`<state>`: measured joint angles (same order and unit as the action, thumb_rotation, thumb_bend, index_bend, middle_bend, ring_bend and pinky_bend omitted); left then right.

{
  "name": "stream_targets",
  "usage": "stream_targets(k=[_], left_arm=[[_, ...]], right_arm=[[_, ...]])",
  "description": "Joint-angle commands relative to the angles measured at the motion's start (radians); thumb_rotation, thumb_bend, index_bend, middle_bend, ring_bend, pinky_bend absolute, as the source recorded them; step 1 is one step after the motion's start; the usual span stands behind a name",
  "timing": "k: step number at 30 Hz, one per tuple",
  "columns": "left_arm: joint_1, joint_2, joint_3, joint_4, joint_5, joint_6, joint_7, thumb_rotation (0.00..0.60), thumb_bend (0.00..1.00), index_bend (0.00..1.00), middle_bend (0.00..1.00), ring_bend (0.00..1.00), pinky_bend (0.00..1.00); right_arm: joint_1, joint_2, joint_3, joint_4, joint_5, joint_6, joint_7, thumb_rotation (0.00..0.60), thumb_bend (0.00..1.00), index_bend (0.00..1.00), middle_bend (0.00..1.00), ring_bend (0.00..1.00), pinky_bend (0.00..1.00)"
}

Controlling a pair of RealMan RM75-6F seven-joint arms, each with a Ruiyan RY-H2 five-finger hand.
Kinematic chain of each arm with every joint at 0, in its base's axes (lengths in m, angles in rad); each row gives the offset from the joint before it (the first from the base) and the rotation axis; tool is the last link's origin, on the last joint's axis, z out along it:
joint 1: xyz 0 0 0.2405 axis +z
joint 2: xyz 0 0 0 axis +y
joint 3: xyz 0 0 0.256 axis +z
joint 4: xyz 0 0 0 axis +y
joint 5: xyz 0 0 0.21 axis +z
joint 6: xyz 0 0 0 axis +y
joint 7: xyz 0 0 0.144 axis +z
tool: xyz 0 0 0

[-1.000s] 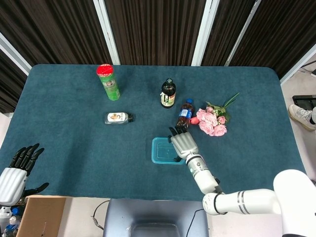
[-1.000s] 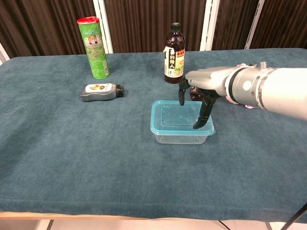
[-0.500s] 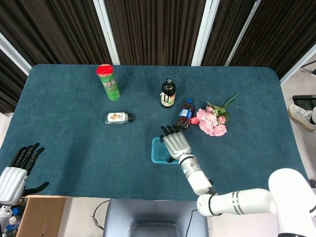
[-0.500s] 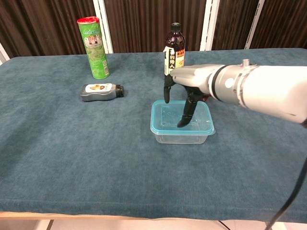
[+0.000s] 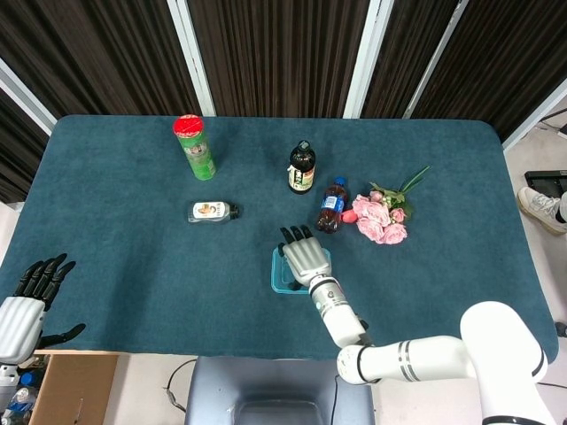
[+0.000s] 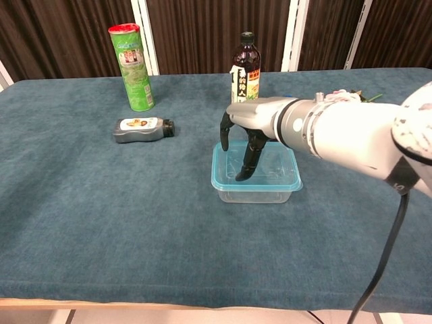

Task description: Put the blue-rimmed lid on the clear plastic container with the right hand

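Blue-rimmed lid (image 6: 257, 185) on top of the clear box (image 6: 255, 196), near the front middle of the table (image 5: 133, 257). Looks flat and lined up, but hard to tell if snapped down all the way round. Right hand (image 6: 246, 128) just above it, fingers pointing down and a little apart, holding nothing, with one dark fingertip (image 6: 241, 177) on or just about on the lid's left part. Left hand (image 5: 31, 297) far off at the near left corner, fingers spread, holding nothing too. Could go wrong in a few ways from here. Pushing down on only one side may tip the lid, so the other side pops up. Pushing sideways and not straight down may slide the light box along the cloth, or nudge the lid off its edge. Pushing too hard may bend the thin plastic. Lifting away with a fingertip hooked under the blue rim may pull the lid off again. Also worth watching behind the hand: the cola bottle (image 5: 331, 205) lies and the tall dark bottle (image 6: 245, 67) stands near, and the pink flowers (image 5: 381, 217) lie just beside the cola. Swinging the arm back that way may knock a bottle over. Green can (image 6: 131, 67) and little lying bottle (image 6: 143, 129) well apart, safe enough.
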<state>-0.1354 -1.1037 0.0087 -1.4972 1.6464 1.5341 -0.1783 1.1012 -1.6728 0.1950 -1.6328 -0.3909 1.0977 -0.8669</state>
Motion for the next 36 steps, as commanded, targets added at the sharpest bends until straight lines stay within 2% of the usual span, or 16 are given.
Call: stream_targets(k=[1,36], left_arm=[[0.0,0.0,0.0,0.0,0.001,0.001,-0.001,0.6,0.44,0.0,0.0,0.0,0.09],[0.003,0.004,0.001,0.003,0.003,0.008,-0.013,0.6,0.44,0.0,0.0,0.0,0.09]], right_arm=[[0.001,-0.005,-0.001,0.004,0.003,0.002,-0.004,0.6,0.3,0.48,0.16,0.03,0.13],[-0.011,-0.065,-0.017,0.072,-0.01,0.02,-0.047,0.6,0.3,0.49,0.16,0.04,0.13]])
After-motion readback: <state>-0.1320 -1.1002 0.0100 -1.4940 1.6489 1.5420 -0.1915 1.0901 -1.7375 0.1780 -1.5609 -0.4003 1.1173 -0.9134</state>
